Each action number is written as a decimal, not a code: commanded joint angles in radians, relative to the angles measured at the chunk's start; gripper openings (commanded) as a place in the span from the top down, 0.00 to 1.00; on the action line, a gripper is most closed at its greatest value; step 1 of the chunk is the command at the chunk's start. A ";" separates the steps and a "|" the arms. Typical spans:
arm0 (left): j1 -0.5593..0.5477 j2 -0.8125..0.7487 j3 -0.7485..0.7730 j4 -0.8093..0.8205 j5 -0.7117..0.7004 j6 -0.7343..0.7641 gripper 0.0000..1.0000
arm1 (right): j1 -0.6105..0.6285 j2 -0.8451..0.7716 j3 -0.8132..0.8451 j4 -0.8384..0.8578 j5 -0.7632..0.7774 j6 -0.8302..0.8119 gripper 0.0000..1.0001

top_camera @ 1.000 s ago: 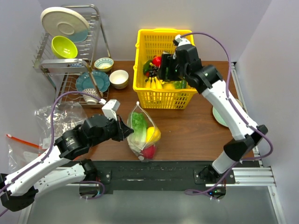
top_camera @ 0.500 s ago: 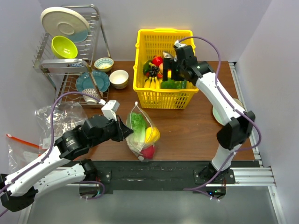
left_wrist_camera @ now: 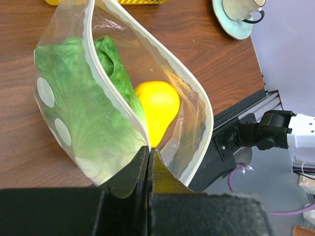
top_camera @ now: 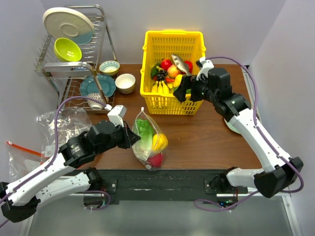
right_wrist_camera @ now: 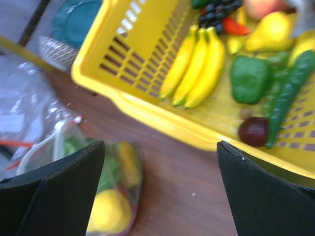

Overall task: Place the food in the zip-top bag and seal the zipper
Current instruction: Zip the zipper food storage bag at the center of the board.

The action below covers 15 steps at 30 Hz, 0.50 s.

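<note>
The right wrist view is blurred: the basket (right_wrist_camera: 142, 105) runs off its top and right edges, and the zip-top bag (right_wrist_camera: 118, 177) is a smear, partly behind one finger (right_wrist_camera: 54, 191) of the right tool (right_wrist_camera: 160, 147). In the left wrist view, the lettuce (left_wrist_camera: 74, 108) hides part of the yellow piece (left_wrist_camera: 157, 105), and the top edge clips the saucer (left_wrist_camera: 231, 27).

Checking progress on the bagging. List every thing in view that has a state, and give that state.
zip-top bag, mouth open, with lettuce and a yellow piece inside.
zipper, unsealed, its two strips spread apart.
left gripper, shut on the bag's rim.
right gripper, open, empty, by the yellow basket.
yellow basket, upright, with bananas and other pieces inside.
</note>
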 commanded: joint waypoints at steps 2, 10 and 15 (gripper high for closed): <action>-0.004 0.007 0.024 0.022 -0.020 0.020 1.00 | 0.085 0.000 0.007 -0.005 -0.128 0.027 0.02; -0.004 0.012 0.017 0.035 -0.009 0.012 1.00 | 0.337 0.023 -0.017 -0.113 -0.087 0.037 0.32; -0.004 0.010 0.017 0.035 -0.008 0.011 1.00 | 0.430 0.049 -0.040 -0.128 -0.033 0.075 0.42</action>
